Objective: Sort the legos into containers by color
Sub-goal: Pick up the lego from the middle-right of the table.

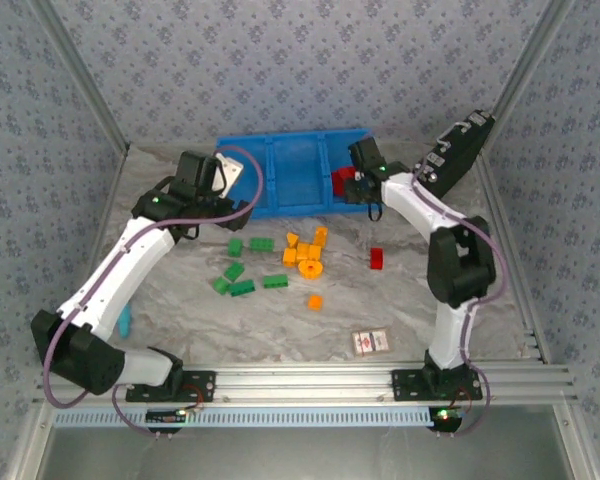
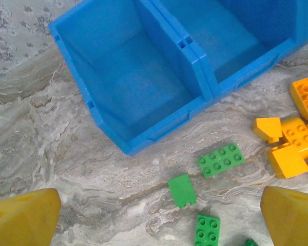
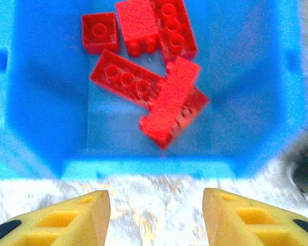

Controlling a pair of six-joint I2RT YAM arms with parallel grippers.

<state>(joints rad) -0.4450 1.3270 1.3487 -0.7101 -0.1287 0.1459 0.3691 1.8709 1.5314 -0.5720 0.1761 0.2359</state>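
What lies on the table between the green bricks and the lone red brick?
The cluster of orange-yellow bricks, including a round one, lies between the green bricks and the lone red brick; the top external view shows it.

Six green bricks [image 1: 242,288], roughly six orange bricks [image 1: 310,268], one loose red brick [image 1: 377,259], at least five binned red bricks [image 3: 126,77], one three-compartment tray [image 1: 295,170].

Stretches the left arm forward and inward from its base, forearm low, with the left end effector [image 1: 220,178] pointing down and spread wide, yellow fingertips [image 2: 23,218] far apart. Folds the right arm sharply at the elbow, tipping the right end effector [image 3: 156,215] downward, jaws partly spread and empty.
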